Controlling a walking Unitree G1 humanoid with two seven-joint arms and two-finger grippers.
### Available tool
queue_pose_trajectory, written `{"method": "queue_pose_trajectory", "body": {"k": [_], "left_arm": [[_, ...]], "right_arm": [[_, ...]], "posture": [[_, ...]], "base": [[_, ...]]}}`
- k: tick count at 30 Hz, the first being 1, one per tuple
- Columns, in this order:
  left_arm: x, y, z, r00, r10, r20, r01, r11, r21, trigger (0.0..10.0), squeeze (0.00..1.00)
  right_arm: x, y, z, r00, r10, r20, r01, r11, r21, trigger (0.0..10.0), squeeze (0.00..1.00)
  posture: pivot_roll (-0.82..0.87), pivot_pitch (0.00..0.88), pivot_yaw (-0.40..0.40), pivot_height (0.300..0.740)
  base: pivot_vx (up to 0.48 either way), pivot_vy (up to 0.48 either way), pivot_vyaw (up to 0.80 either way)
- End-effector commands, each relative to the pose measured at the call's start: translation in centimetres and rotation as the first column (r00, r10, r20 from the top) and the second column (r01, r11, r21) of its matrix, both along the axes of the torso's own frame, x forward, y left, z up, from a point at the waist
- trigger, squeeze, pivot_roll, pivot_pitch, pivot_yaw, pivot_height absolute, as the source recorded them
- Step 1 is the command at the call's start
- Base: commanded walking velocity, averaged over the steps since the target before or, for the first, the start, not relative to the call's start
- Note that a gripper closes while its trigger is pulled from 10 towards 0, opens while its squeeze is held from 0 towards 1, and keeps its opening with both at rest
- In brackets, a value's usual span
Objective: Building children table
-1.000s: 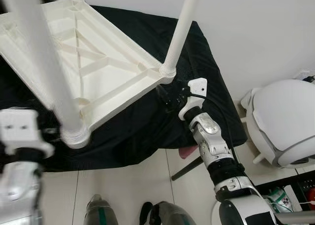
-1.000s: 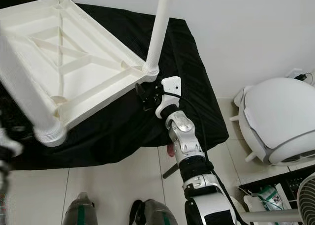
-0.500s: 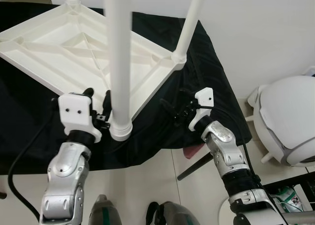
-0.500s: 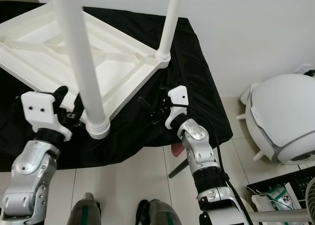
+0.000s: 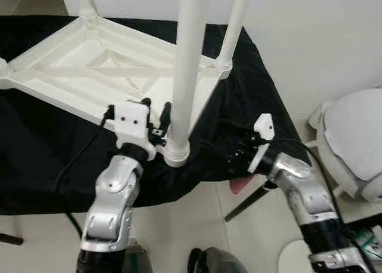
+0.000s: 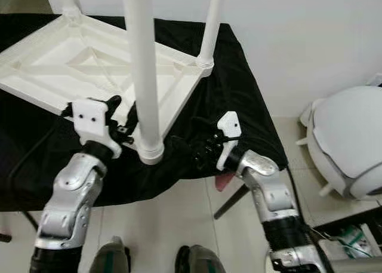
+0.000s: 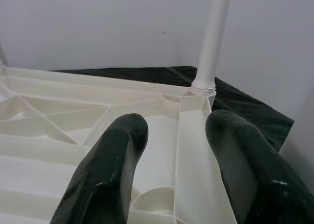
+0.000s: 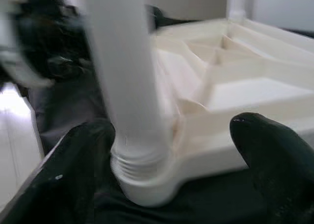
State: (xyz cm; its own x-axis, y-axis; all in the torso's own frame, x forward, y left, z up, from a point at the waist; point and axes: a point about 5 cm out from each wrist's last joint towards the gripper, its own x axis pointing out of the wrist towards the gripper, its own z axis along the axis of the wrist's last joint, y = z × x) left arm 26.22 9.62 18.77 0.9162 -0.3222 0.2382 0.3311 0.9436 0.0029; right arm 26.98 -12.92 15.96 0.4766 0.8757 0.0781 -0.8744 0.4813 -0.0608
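Black-draped desk [image 5: 36, 147] by white wall | upturned children's table [image 5: 107, 76] lies on it | left tool [image 5: 156, 110] parted beside near leg [image 5: 185, 76]; right tool [image 5: 230, 153] parted nearby | leg should be gripped low and kept plumb.

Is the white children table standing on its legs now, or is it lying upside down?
Upside down. The white table lies on the black cloth with its ribbed underside facing up, and its legs point upward.

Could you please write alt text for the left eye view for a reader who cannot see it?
A white children's table lies upside down on a black cloth, legs up. The left end effector is beside the nearest leg; the right end effector hovers nearby.
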Motion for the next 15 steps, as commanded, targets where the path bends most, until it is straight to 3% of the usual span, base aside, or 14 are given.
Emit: {"method": "queue_pose_trajectory", "body": {"k": [1,9,15], "left_arm": [[0.1,-1.4,0.3,0.999,-0.049,0.023,0.050,0.999,-0.019,10.0,0.00],[0.8,-2.2,-0.3,0.996,-0.093,0.013,0.093,0.995,0.021,10.0,0.00],[1.5,-1.5,-1.1,0.996,-0.085,0.002,0.084,0.990,0.116,10.0,0.00]], "right_arm": [[-0.3,0.3,0.6,0.999,0.044,0.008,-0.044,0.999,0.000,10.0,0.00],[0.3,1.6,1.5,0.996,0.070,0.047,-0.070,0.998,-0.005,10.0,0.00],[1.3,2.2,2.1,0.999,0.019,0.040,-0.020,1.000,0.015,10.0,0.00]], "posture": [[0.01,0.033,-0.027,0.740],[0.00,0.029,-0.032,0.740],[0.02,0.040,-0.065,0.740]], "base": [[0.000,0.000,0.00],[0.000,0.000,0.00],[0.000,0.000,0.00]]}}
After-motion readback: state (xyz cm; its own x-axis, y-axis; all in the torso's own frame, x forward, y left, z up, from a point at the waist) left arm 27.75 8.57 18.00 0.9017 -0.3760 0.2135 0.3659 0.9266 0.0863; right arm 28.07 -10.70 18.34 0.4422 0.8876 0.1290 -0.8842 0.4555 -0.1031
